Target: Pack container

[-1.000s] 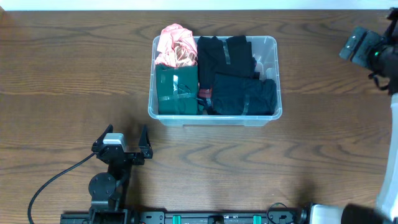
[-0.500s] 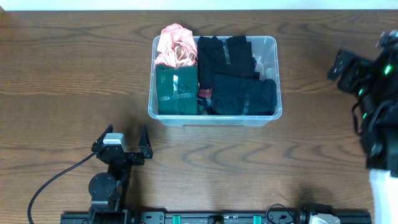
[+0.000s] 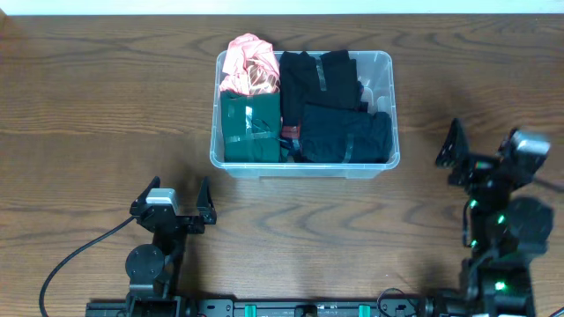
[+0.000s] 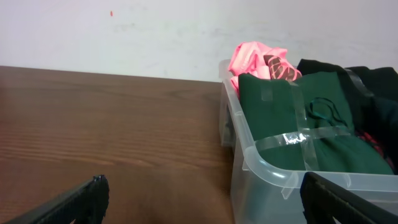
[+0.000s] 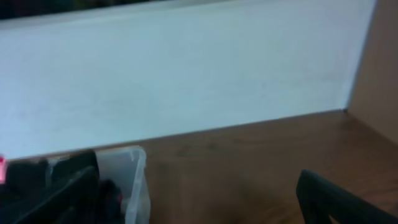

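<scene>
The clear plastic container (image 3: 389, 160) stands at the table's middle back, filled with a pink garment (image 3: 248, 63), a green taped bundle (image 3: 250, 129) and black taped bundles (image 3: 339, 123). It also shows in the left wrist view (image 4: 261, 171) and the right wrist view (image 5: 135, 180). My left gripper (image 3: 174, 201) is open and empty, in front of the container's left corner. My right gripper (image 3: 489, 154) is open and empty, right of the container about midway between the table's front and back.
A black cable (image 3: 75, 258) runs from the left gripper toward the front left. A white wall (image 4: 124, 31) lies behind the table. The wood table (image 3: 88, 106) extends left and right of the container.
My right arm has swung from the far right back edge toward the front, ending right of the container. The left arm and the container have not moved.
</scene>
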`<move>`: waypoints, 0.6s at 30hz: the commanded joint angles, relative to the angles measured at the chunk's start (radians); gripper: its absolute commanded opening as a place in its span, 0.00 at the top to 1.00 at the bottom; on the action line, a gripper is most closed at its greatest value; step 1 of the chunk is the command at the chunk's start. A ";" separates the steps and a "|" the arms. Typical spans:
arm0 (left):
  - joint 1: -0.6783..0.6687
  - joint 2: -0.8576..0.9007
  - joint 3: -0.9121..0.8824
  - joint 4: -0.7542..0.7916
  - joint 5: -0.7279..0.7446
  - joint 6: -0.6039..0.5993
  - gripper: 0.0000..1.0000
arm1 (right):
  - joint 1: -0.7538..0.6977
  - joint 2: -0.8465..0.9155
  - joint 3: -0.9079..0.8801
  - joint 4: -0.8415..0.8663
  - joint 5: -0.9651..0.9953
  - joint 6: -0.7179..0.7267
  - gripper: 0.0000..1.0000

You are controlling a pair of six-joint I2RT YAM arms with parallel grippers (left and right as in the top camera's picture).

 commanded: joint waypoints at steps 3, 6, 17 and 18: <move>0.005 -0.005 -0.017 -0.033 0.014 0.009 0.02 | 0.019 -0.169 -0.206 0.103 -0.033 -0.028 0.01; 0.005 -0.005 -0.017 -0.034 0.014 0.009 0.02 | 0.019 -0.270 -0.314 0.154 -0.033 -0.028 0.01; 0.005 -0.005 -0.017 -0.034 0.014 0.009 0.02 | 0.019 -0.401 -0.438 0.156 -0.033 -0.028 0.01; 0.005 -0.005 -0.017 -0.034 0.014 0.009 0.02 | 0.019 -0.412 -0.449 0.155 -0.033 -0.028 0.01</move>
